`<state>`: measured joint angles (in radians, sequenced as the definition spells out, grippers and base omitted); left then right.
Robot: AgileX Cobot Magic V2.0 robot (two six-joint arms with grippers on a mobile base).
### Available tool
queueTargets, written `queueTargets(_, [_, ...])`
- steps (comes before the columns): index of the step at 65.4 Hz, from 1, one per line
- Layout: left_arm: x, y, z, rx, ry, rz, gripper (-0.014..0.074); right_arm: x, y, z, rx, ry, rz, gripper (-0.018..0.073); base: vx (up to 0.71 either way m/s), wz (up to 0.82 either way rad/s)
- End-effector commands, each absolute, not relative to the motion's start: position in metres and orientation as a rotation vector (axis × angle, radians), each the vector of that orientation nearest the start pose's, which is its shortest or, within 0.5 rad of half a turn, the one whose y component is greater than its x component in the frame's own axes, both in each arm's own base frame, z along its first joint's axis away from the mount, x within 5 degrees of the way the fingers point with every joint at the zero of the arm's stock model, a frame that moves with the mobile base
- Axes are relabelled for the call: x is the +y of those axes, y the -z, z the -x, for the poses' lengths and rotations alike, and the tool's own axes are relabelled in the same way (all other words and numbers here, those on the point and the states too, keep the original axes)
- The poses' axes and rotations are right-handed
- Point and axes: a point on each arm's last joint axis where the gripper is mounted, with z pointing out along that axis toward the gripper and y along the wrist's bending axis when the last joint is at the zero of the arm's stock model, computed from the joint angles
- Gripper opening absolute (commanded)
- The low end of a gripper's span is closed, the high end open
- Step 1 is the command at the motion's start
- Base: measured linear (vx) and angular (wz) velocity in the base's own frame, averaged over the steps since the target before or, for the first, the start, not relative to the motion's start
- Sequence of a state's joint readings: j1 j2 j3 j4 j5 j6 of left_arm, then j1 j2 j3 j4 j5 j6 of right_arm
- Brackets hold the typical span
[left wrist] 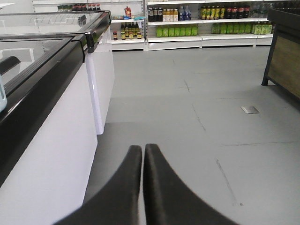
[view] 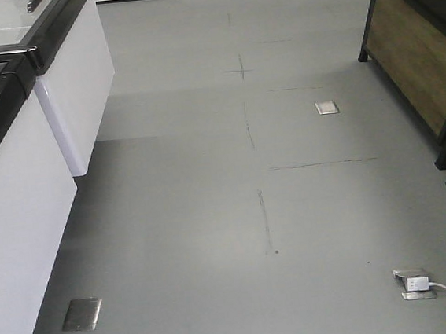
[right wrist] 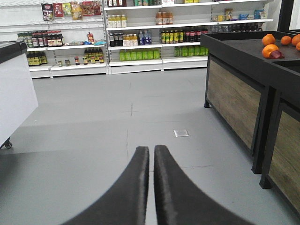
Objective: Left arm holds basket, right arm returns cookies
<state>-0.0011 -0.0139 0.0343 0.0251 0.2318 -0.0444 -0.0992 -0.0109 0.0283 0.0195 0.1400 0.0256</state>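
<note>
Both grippers pinched shut on nothing, basket and cookies not in any view

The left gripper [left wrist: 143, 152] has its two black fingers pressed together with nothing between them. It hangs over the grey floor [left wrist: 197, 117], right beside the white chest freezer [left wrist: 51, 154] with the black rim. Same deal for the right gripper [right wrist: 151, 152], closed and empty, with the wood-panelled produce stand [right wrist: 234, 101] and its oranges [right wrist: 270, 45] off to the right. Drink shelves [right wrist: 140, 47] line the far wall. Can't tell where the basket or cookies are.
</note>
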Motion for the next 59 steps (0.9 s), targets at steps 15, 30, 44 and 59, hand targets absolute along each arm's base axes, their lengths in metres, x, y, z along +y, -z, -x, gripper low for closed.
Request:
queueTargets(15, [0.0004,-0.1992,-0.0546,1.616,0.014,0.021,-0.0006,-0.0059,-0.1928,-0.0563,1.569,0.056,-0.108,-0.0006,0.00,0.00])
queueTargets(30, [0.0004,-0.1992,-0.0546,1.616,0.014,0.021,-0.0006,-0.0059,-0.1928,-0.0563,1.569,0.056,-0.108,-0.0006,0.00,0.00])
queueTargets(44, [0.0004,-0.1992,-0.0546,1.616,0.014,0.021,-0.0006,-0.0059,-0.1928,-0.0563,1.569,0.056,-0.108,-0.0006,0.00,0.00])
queueTargets(59, [0.0004,-0.1992,-0.0546,1.616,0.014,0.021,-0.0006,-0.0059,-0.1928,-0.0563,1.569,0.056,-0.108,-0.0006,0.00,0.00])
